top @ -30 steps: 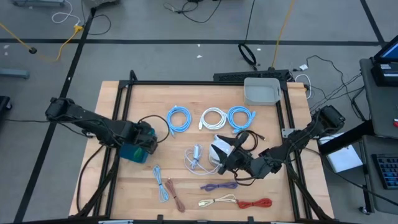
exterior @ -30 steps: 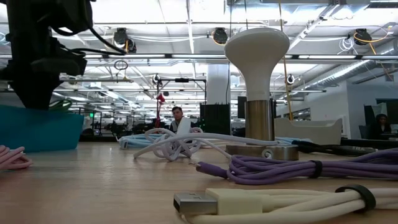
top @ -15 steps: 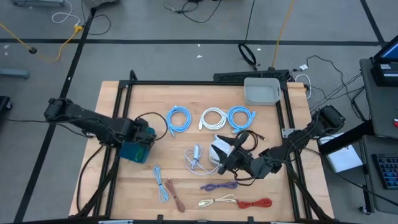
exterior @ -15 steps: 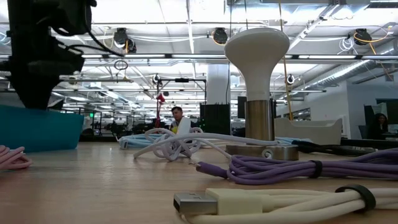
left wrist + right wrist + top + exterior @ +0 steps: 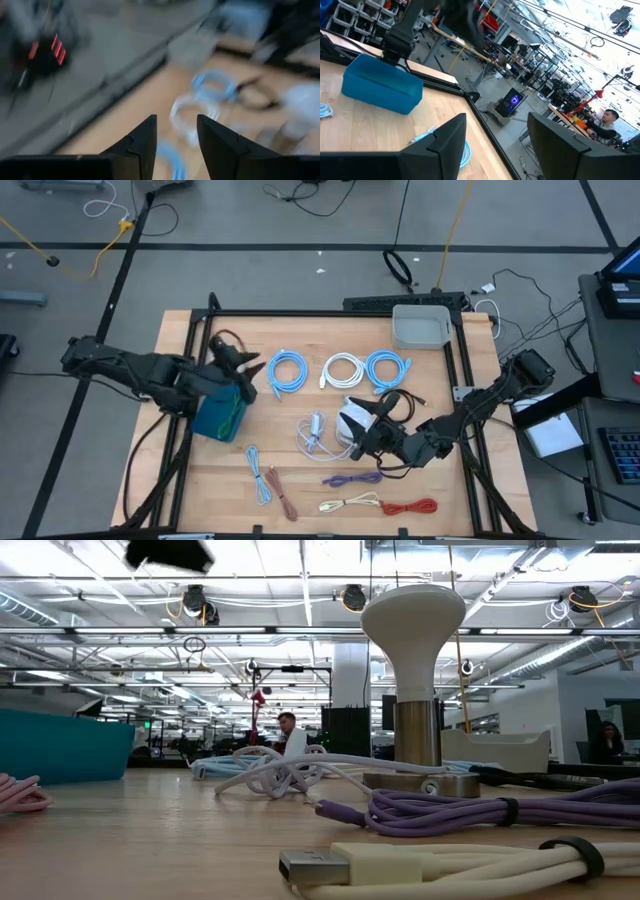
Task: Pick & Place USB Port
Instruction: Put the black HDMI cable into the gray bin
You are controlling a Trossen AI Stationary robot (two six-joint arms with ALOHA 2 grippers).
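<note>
Left arm just let go over the bin and pulled up

A second ago the left pincer was clenched low over the teal bin. Now it's lifted clear toward the far side, fingers parted with nothing between them (wrist view is a blur, but the gap shows). My guess is the USB cable got dropped in the bin, though I can't see inside. The right pincer waits released at the near right, and more coiled cables remain on the surface.
</note>
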